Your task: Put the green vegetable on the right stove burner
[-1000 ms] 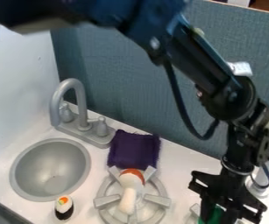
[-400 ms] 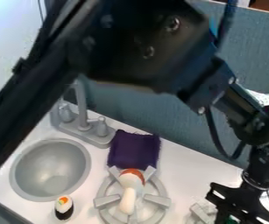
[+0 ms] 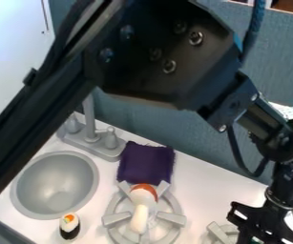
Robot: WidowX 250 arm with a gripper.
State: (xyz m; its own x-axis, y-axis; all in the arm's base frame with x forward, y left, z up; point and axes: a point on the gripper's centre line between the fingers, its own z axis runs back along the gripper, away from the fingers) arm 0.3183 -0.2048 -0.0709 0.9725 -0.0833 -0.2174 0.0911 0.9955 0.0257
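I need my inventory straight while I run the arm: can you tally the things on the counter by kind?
Sink basin: 1
Faucet: 1
Burners, one whole, one partly visible: 2
Purple cloth: 1
Sushi piece: 1
White toy with orange-brown top: 1
Green thing at the gripper, mostly hidden: 1
Total: 8

On the left of the counter, the sink, with the faucet at its far side and the sushi toy near its near-right rim. In the middle, the first burner, with another toy on it and the cloth just behind. More to the right, near, the second burner.
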